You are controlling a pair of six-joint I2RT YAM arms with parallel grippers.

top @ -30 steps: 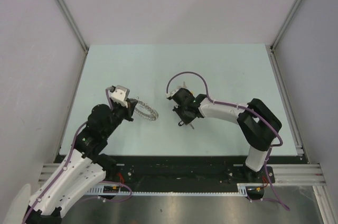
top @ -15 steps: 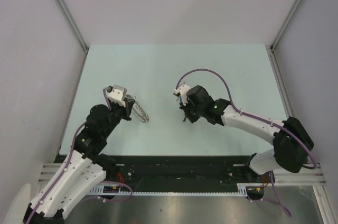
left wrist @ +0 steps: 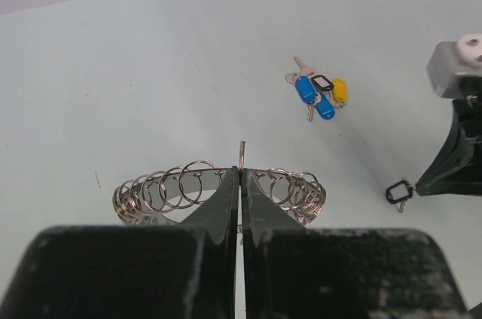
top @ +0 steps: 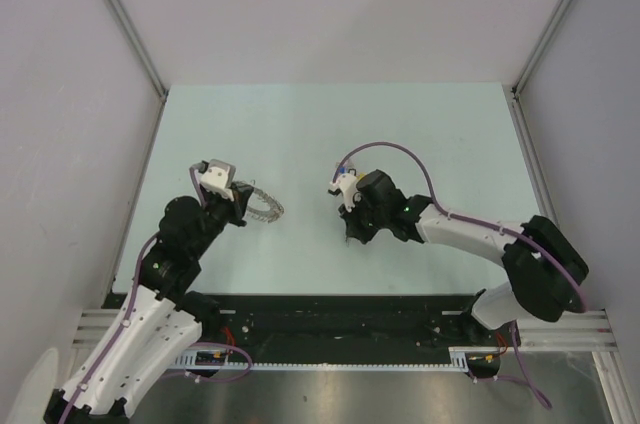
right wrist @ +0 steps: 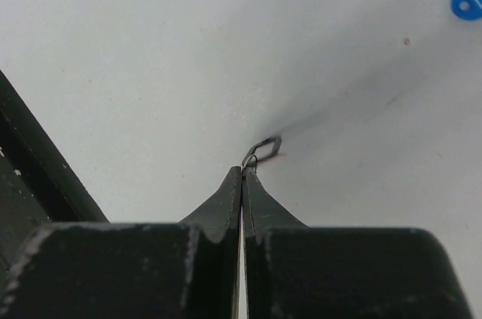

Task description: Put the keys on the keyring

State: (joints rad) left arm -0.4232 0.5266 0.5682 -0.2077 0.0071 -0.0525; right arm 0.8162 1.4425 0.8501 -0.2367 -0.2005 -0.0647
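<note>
Silvery-grey donut-shaped keyring of coiled wire loops (left wrist: 143,195): I judge it light and springy, likely to flex and swing from a single loop, so it is best held at the rim. The left gripper (left wrist: 241,173) is clamped shut on that rim, and the coils fan out to both sides of its tips.

The black-rimmed oval key (right wrist: 265,146) is pinched by its thin wire loop in the closed right gripper (right wrist: 242,171). It looks slippery and will probably twist. I can't tell if it's off the pale table (left wrist: 113,71).

The remaining blue and yellow plastic-headed metal keys (left wrist: 318,95) lie ahead of the left tips, close together.

free: upper half of desk (top: 330,124) | obstacles: keyring (top: 265,206) centre-left, right arm (top: 470,234) centre to lower right | gap between: open
</note>
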